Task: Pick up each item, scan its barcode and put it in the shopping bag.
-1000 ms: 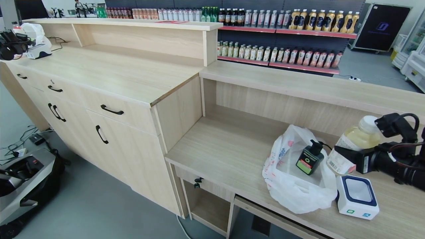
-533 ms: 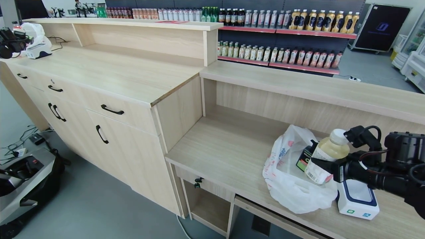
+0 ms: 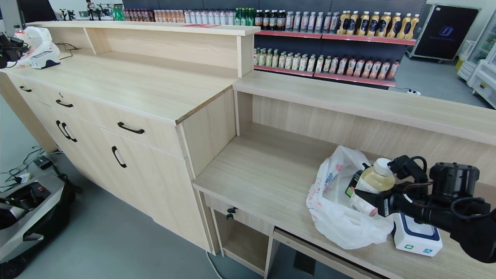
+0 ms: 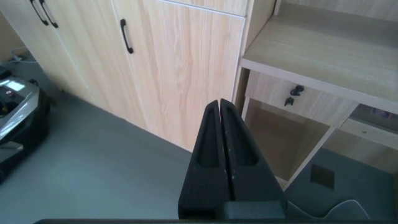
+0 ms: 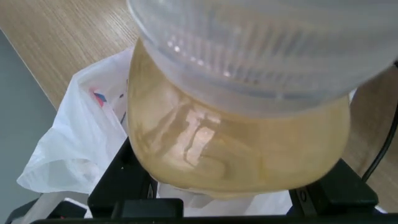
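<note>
My right gripper point(image 3: 372, 195) is shut on a bottle of pale yellow drink point(image 3: 371, 185) with a white cap and holds it tilted just above the mouth of the white shopping bag point(image 3: 341, 217) on the lower counter. A dark pump bottle point(image 3: 352, 186) with a green label stands inside the bag, mostly hidden behind the drink bottle. In the right wrist view the drink bottle point(image 5: 242, 130) sits close up between the fingers, with the shopping bag point(image 5: 81, 143) beneath it. The white and blue barcode scanner point(image 3: 417, 235) lies on the counter under my right arm. My left gripper point(image 4: 222, 118) is shut and empty, hanging over the grey floor beside the cabinet.
The lower counter point(image 3: 263, 174) has a raised back wall and a tall cabinet point(image 3: 155, 135) with black handles to its left. Another white bag and device point(image 3: 40, 48) sit at the far left of the high counter. Shelves of bottles point(image 3: 329, 23) stand behind.
My right gripper has carried the drink bottle left and down, from above the scanner to over the bag's opening. The pump bottle is now largely covered by it.
</note>
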Controlling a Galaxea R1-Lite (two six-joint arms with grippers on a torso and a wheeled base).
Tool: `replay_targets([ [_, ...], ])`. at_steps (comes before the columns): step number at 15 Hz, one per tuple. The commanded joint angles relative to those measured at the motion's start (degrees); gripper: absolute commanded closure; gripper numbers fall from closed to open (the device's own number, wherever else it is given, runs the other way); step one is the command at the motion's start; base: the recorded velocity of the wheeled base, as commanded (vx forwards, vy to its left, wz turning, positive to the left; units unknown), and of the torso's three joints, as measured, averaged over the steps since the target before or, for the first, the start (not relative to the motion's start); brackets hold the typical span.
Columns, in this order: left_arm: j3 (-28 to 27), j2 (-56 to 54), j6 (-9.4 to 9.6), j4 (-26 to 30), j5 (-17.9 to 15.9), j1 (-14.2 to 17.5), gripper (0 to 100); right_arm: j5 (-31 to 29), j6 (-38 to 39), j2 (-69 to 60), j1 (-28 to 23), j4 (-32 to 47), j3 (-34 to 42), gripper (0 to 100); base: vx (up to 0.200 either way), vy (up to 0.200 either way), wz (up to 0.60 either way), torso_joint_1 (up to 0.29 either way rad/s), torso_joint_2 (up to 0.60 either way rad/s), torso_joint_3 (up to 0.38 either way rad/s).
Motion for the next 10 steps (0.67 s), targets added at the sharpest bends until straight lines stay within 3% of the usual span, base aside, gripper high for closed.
replay_targets([
  [1, 0.0, 0.0, 0.00, 0.0, 0.0, 0.0, 100, 0.1, 0.0, 3.3, 0.7, -2.1, 0.1, 100, 0.000, 0.000, 0.00, 0.000, 0.00, 0.000],
  [10, 0.0, 0.0, 0.00, 0.0, 0.0, 0.0, 100, 0.7, -0.6, 7.9, 1.1, -6.5, 0.4, 100, 0.000, 0.000, 0.00, 0.000, 0.00, 0.000],
])
